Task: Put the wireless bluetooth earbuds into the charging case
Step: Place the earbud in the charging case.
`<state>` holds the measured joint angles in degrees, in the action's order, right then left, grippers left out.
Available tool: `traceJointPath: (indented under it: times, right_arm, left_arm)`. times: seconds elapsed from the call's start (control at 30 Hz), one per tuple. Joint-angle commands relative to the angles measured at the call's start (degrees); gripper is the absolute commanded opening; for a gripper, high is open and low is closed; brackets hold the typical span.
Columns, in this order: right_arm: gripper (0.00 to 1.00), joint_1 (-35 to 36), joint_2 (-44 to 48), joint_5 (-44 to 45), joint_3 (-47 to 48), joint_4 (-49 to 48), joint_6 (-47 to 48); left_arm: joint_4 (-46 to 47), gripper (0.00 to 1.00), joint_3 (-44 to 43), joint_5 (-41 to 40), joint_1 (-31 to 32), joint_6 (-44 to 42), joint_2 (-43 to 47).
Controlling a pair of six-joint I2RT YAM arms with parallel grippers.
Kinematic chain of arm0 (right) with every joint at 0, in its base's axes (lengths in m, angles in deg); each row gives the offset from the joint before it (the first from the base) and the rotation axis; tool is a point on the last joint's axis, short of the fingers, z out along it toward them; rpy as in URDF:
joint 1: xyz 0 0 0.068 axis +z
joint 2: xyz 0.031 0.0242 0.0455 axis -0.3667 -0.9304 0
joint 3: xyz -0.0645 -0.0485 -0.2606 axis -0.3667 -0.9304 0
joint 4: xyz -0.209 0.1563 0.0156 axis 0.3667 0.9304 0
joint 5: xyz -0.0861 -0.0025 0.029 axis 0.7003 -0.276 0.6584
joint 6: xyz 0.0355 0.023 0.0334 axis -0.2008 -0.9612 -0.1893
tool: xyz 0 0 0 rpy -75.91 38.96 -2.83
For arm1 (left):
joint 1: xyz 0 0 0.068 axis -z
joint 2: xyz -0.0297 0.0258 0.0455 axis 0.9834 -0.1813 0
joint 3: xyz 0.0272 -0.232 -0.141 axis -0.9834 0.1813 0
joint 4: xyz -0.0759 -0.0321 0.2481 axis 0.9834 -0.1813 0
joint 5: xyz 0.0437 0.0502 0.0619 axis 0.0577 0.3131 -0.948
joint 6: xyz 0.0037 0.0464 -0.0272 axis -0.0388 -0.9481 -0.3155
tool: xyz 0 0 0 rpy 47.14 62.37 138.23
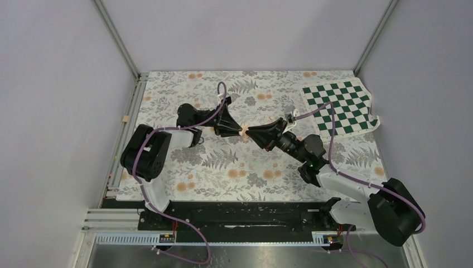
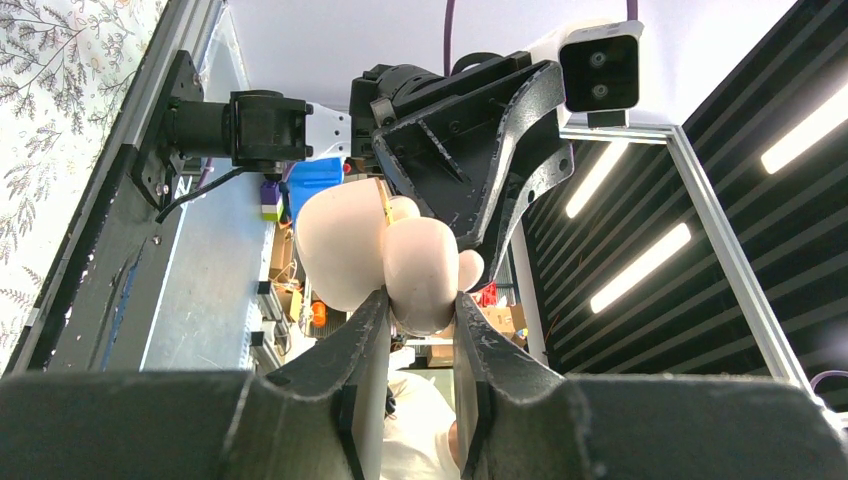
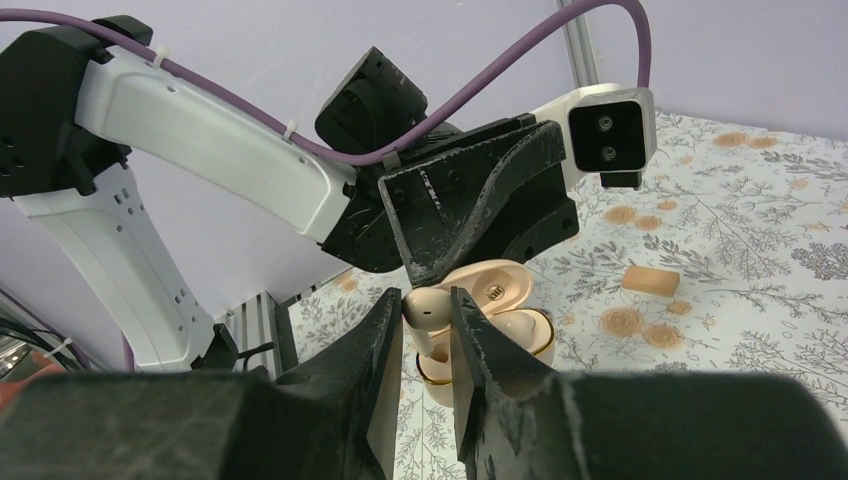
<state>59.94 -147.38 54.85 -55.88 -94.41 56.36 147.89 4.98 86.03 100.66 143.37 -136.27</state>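
Charging case (image 3: 520, 325) hangs at mid-table, lid tipped up, clamped by its lid in the left gripper (image 2: 421, 297). Floral mat (image 1: 223, 173) lies open on every side of it. A checkered cloth (image 1: 340, 106) sits well apart at the far right corner, and a tan block (image 3: 650, 280) lies apart on the mat. Both arms reach inward and meet tip to tip. The right gripper (image 1: 249, 133), fingers narrowly parted, pinches one earbud (image 3: 424, 308) just beside the case's open mouth.
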Motion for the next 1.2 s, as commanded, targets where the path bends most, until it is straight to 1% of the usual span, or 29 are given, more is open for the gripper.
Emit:
traceJointPath:
  times: [0.0,0.3,0.73,1.17]
  right_arm:
    - [0.0,-0.3,-0.1,0.4,-0.5,-5.1,0.1]
    - [0.0,-0.3,-0.1,1.6,-1.9,-6.0,-0.1]
    - [0.0,-0.3,-1.5,4.6,-3.1,-10.9,-2.3]
    - [0.0,-0.3,-2.6,3.2,-2.9,-12.5,-4.3]
  left_arm:
    - [3.9,0.0,-0.9,0.6,-0.1,1.7,2.7]
    - [4.0,0.0,-1.6,0.7,-0.1,2.0,2.6]
    - [4.0,0.0,-2.2,0.3,0.2,2.7,3.3]
    - [4.0,0.0,-3.8,-0.6,1.0,3.7,3.1]
